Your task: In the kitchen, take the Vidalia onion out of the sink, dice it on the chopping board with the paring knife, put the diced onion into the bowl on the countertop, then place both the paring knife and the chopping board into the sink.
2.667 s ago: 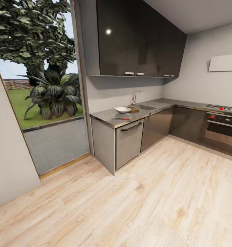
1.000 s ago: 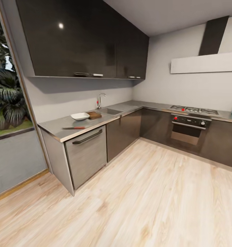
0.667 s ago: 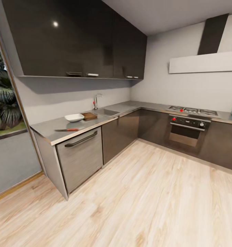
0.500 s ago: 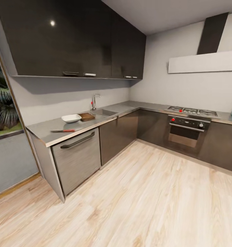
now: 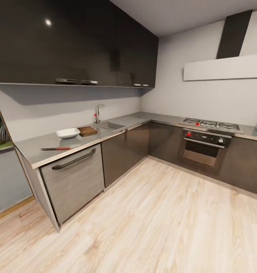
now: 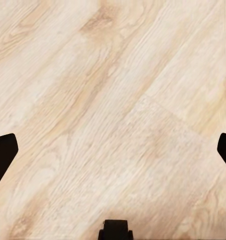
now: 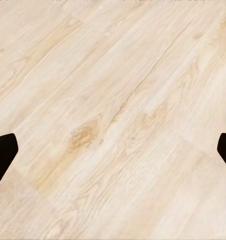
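Head view: an L-shaped countertop [image 5: 117, 127] is seen running from 9 o'clock toward 3 o'clock across the middle of the frame, over grey cabinet fronts. The sink [image 5: 110, 125] is set into it just left of centre, with its chrome tap [image 5: 98, 112] standing at the back edge; the inside of the basin is too small to be made out, so the Vidalia onion cannot be located. A brown chopping board [image 5: 87, 131] lies just beside the sink at its 9 o'clock, and the white bowl [image 5: 68, 133] is placed against the board's far side, again toward 9 o'clock. The paring knife [image 5: 55, 148] lies flat nearer the counter's front edge, at 7 o'clock of the bowl and apart from it, red handle toward the sink. A hob and oven [image 5: 206, 142] are seen at 3 o'clock. Left wrist view: the left gripper [image 6: 113, 152] is spread wide over pale wood floor [image 6: 107, 100], nothing between its fingers [image 6: 1, 152]. Right wrist view: the right gripper [image 7: 113, 152] is likewise spread, empty, above the same flooring.
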Motion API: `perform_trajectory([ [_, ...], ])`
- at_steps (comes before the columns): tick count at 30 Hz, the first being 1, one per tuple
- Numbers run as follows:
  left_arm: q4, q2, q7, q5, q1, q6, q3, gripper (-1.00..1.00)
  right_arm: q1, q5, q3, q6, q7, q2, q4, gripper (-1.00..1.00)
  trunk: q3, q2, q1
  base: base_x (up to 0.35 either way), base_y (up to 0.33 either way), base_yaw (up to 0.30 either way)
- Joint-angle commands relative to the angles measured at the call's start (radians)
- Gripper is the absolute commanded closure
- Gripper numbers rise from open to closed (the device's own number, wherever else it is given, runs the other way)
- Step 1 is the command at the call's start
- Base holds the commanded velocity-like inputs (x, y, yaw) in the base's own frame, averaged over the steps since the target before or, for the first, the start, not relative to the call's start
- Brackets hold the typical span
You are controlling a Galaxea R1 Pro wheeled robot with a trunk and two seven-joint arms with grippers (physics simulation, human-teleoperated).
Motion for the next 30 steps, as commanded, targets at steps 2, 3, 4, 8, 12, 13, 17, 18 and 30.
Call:
perform_trajectory([
  [2, -0.001, 0.000, 0.000, 0.000, 0.000, -0.002, 0.001, -1.00, 0.000, 0.001, 0.000, -0.003, -0.001, 0.000, 0.000, -1.00, -0.001, 0.000, 0.000, 0.223, -0.247, 0.002],
  [3, 0.000, 0.000, 0.000, 0.000, 0.000, -0.002, 0.001, -1.00, 0.000, 0.001, 0.000, -0.003, -0.001, 0.000, 0.000, -1.00, -0.001, 0.000, 0.000, 0.223, -0.247, 0.013],
  [4, 0.000, 0.000, 0.000, 0.001, 0.000, -0.003, 0.001, -1.00, 0.000, 0.001, 0.000, -0.003, -0.001, 0.000, 0.000, -1.00, -0.001, 0.000, 0.000, 0.223, -0.247, 0.036],
  [8, 0.000, 0.000, 0.000, 0.001, 0.000, -0.003, 0.001, -1.00, 0.000, 0.001, 0.000, -0.003, -0.001, 0.000, 0.000, -1.00, -0.001, 0.000, 0.000, 0.223, -0.247, 0.064],
  [12, 0.000, 0.000, 0.000, 0.002, 0.000, -0.003, 0.001, -1.00, 0.000, 0.001, 0.000, -0.003, -0.001, 0.000, 0.001, -1.00, -0.001, 0.000, 0.000, 0.223, -0.247, 0.115],
  [13, 0.000, 0.000, 0.000, 0.002, 0.000, -0.003, 0.001, -1.00, 0.000, 0.001, 0.000, -0.003, -0.001, 0.000, 0.000, -1.00, -0.001, 0.000, 0.000, 0.223, -0.247, 0.147],
  [17, 0.000, 0.001, 0.000, 0.002, 0.000, -0.004, 0.001, -1.00, 0.000, 0.000, 0.000, -0.003, -0.001, 0.000, 0.001, -1.00, -0.001, 0.000, 0.000, 0.223, -0.247, 0.157],
  [18, 0.000, 0.001, 0.001, 0.002, 0.000, -0.003, 0.001, -1.00, 0.000, 0.000, 0.000, -0.003, -0.001, 0.000, 0.001, -1.00, -0.001, 0.000, 0.000, 0.223, -0.247, 0.161],
  [30, -0.001, 0.001, 0.001, 0.002, 0.000, -0.004, 0.001, -1.00, 0.000, 0.001, -0.001, -0.003, -0.001, 0.000, 0.008, -1.00, -0.001, 0.000, 0.000, 0.223, -0.247, 0.188],
])
